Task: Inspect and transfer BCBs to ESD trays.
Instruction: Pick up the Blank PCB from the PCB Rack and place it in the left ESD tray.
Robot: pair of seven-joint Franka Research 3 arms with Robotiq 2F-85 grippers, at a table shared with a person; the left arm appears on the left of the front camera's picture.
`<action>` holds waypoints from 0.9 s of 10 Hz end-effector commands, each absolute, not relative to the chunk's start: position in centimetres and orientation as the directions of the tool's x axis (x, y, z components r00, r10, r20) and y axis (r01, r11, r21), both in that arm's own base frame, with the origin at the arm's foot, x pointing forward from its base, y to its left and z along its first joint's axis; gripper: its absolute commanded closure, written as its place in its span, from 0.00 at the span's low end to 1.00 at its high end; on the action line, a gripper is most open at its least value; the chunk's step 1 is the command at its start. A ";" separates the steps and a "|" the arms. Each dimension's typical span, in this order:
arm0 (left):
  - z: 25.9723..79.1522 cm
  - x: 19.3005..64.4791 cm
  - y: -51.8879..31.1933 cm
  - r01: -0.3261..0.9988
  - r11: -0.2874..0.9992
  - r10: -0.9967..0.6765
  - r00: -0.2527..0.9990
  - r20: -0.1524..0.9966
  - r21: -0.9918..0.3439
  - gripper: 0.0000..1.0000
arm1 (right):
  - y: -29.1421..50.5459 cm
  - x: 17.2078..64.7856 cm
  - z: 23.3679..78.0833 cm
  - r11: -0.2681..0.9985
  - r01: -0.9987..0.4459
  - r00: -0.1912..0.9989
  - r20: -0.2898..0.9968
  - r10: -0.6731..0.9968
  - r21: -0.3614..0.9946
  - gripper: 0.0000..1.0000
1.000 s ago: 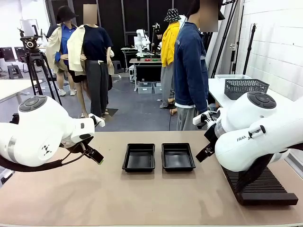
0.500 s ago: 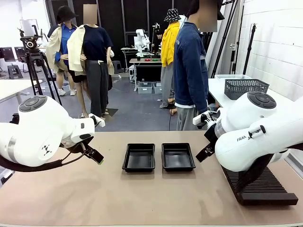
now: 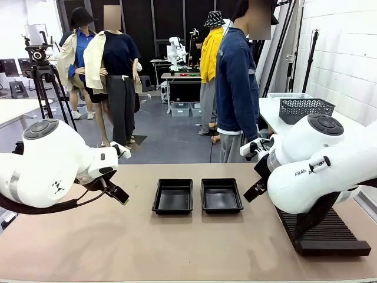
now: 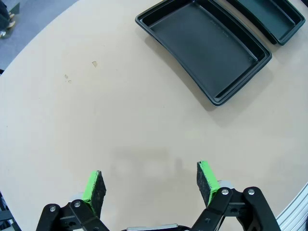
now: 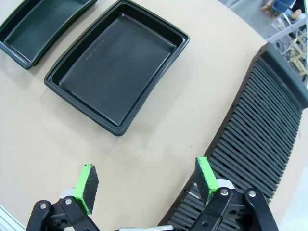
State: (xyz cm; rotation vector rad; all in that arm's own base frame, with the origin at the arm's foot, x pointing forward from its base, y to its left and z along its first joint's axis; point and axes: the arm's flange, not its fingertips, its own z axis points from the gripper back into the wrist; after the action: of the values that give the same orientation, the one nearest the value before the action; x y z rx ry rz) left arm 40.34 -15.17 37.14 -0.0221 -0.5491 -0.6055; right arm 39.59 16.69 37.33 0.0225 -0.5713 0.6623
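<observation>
Tabletop (image 3: 118, 247) free around trays (image 3: 173, 199); rack (image 3: 327, 234) blocks right.

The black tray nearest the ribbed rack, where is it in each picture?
Front view: right tray, centre, right one of the pair.
Left wrist view: right tray, top right corner, cut off.
Right wrist view: right tray, big, upper middle.
Shared landmark: the left tray beside it.

You have two ESD trays (image 3: 172, 200): shallow, glossy black, flared rims. Both lie flat, side by side, left of the slotted rack (image 3: 330, 234).
</observation>
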 end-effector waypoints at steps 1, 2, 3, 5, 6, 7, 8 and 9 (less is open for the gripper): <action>37.1 40.3 -15.1 0.545 0.827 -0.534 0.685 0.496 0.137 0.00 | 16.7 39.6 37.3 0.794 -0.587 0.641 0.508 0.575 -0.158 0.00; 37.1 40.3 -15.2 0.546 0.826 -0.535 0.684 0.496 0.137 0.00 | 16.7 39.6 37.3 0.794 -0.587 0.641 0.508 0.575 -0.158 0.00; 37.9 40.9 -15.2 0.523 0.844 -0.506 0.707 0.494 0.115 0.00 | 16.5 40.0 38.5 0.786 -0.604 0.645 0.501 0.577 -0.129 0.00; 40.2 42.9 -15.2 0.510 0.859 -0.467 0.754 0.461 0.036 0.00 | 15.8 41.5 41.5 0.789 -0.608 0.676 0.462 0.574 -0.090 0.00; 41.4 43.9 -14.8 0.504 0.864 -0.453 0.757 0.471 0.021 0.00 | 15.3 42.3 43.1 0.787 -0.615 0.689 0.447 0.570 -0.054 0.00; 43.1 45.0 -14.2 0.497 0.867 -0.420 0.774 0.473 -0.043 0.00 | 14.9 43.1 44.7 0.797 -0.603 0.717 0.419 0.556 -0.025 0.00; 45.2 46.7 -13.0 0.469 0.876 -0.370 0.799 0.473 -0.107 0.00 | 14.1 44.3 46.3 0.801 -0.596 0.761 0.352 0.544 0.050 0.00; 46.9 47.7 -11.5 0.455 0.877 -0.342 0.816 0.467 -0.154 0.00 | 13.2 45.1 47.4 0.796 -0.595 0.771 0.358 0.527 0.111 0.00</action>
State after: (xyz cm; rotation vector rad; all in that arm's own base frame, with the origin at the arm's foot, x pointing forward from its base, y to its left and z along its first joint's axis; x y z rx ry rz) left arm 46.21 -13.47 45.75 -0.2095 -0.4718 -0.4484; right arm 43.66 14.32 46.50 0.1678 -0.3671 0.6166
